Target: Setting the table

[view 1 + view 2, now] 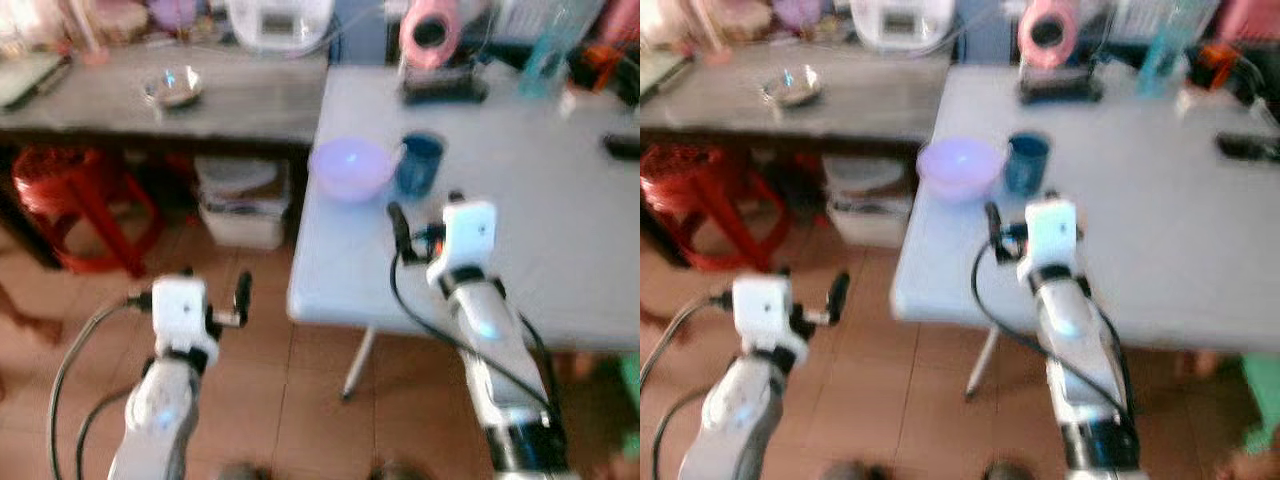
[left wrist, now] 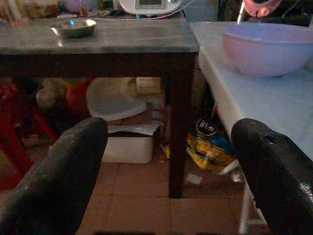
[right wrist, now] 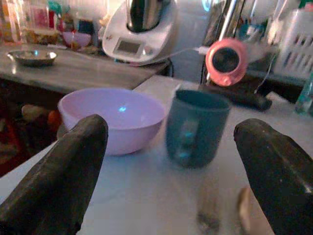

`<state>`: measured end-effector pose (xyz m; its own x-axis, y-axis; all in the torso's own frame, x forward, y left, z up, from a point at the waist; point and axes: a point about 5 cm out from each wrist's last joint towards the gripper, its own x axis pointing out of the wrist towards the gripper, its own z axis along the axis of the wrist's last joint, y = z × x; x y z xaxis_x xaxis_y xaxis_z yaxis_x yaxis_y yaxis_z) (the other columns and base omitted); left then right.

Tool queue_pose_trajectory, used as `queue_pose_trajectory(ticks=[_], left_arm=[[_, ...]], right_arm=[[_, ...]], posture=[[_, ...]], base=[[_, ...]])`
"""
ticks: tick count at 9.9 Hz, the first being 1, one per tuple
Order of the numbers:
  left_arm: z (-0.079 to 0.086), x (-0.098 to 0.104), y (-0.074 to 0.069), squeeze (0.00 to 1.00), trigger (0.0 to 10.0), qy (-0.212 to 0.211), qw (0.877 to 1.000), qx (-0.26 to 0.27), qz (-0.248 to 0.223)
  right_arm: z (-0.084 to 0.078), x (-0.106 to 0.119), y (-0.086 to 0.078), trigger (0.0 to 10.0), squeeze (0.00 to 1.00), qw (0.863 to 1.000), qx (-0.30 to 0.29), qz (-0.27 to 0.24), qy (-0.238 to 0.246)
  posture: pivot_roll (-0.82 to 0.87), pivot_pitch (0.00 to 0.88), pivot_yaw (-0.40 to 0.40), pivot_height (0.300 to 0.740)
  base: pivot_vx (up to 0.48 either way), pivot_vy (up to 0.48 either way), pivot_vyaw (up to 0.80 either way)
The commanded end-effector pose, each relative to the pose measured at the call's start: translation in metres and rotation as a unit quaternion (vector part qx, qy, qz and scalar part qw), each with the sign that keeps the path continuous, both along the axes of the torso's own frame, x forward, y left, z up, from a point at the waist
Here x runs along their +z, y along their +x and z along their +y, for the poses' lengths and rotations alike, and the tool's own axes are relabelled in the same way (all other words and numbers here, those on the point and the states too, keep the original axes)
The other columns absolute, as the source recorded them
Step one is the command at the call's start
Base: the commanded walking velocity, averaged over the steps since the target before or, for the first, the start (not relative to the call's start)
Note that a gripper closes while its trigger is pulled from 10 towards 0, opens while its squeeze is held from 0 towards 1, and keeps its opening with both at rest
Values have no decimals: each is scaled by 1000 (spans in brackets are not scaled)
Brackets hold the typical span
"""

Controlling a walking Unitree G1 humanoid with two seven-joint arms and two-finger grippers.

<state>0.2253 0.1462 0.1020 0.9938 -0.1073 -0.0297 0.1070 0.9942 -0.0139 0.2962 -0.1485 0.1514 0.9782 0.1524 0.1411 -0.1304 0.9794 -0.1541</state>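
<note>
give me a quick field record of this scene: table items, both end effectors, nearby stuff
table: white table
on table: pink bowl near the corner, blue mug beside it on the robot's right
right end effector: open, above the table edge, aimed at bowl and mug
left end effector: open, over the floor, holding nothing
side table: dark table with a metal dish
under it: red stool

No text can be read for certain. A yellow and dark bag on the floor under the white table bears a round dark emblem with pale lettering, perhaps a brand name, too small and dim to spell out. The white appliance shows a blank display panel.
</note>
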Motion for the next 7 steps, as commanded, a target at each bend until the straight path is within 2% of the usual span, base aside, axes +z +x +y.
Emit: queue_pose_trajectory(ticks=[1, 2, 6, 7], left_arm=[[0, 1, 0, 0, 10000, 3, 1000, -4, -1], [0, 1, 0, 0, 10000, 2, 1000, -4, 0], [-1, 1, -2, 0, 10000, 1, 1000, -4, -3], [0, 2, -2, 0, 10000, -2, 1000, -5, -6]], right_arm=[[1, 4, 1, 10000, 0, 1000, -1, -7, 1], [2, 4, 1, 10000, 0, 1000, 4, -10, -7], [5, 9, 2, 10000, 0, 999, 16, -26, -24], [5, 10, 2, 10000, 0, 999, 16, -31, -28]], posture=[[81, 87, 22, 740], [82, 87, 21, 740], [81, 85, 26, 740], [81, 85, 26, 740]], base=[[0, 0, 0], [0, 0, 0], [0, 0, 800], [274, 0, 800]])
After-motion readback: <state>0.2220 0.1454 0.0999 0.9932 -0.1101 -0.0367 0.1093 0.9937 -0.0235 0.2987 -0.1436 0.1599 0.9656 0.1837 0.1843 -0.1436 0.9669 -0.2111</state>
